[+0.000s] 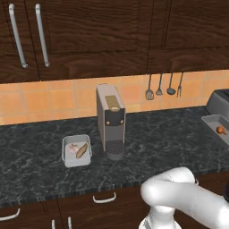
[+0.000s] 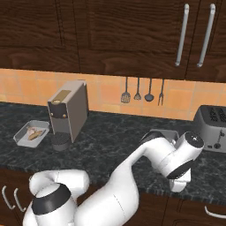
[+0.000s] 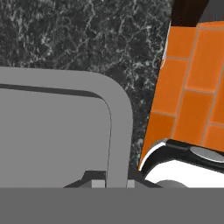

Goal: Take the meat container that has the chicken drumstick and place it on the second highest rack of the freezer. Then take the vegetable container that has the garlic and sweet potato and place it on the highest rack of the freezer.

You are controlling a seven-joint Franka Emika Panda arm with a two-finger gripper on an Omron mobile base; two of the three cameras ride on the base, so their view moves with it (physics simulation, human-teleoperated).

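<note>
- The coffee machine (image 1: 110,120) stands on the counter (image 1: 170,138), about midway between its front edge and the back wall.
- The vegetable container (image 1: 76,150) lies on the counter just left of the coffee machine, nearer the front edge.
- The garlic (image 1: 72,148) and the sweet potato (image 1: 82,150) lie side by side in it, garlic to the left.
- The meat container (image 1: 217,127) sits at the counter's right end, with the chicken drumstick (image 1: 221,130) in it.
- The toaster (image 2: 212,127) stands right of that container, against the wall.
- The utensils (image 1: 163,86) hang on the wall, right of the coffee machine.
</note>
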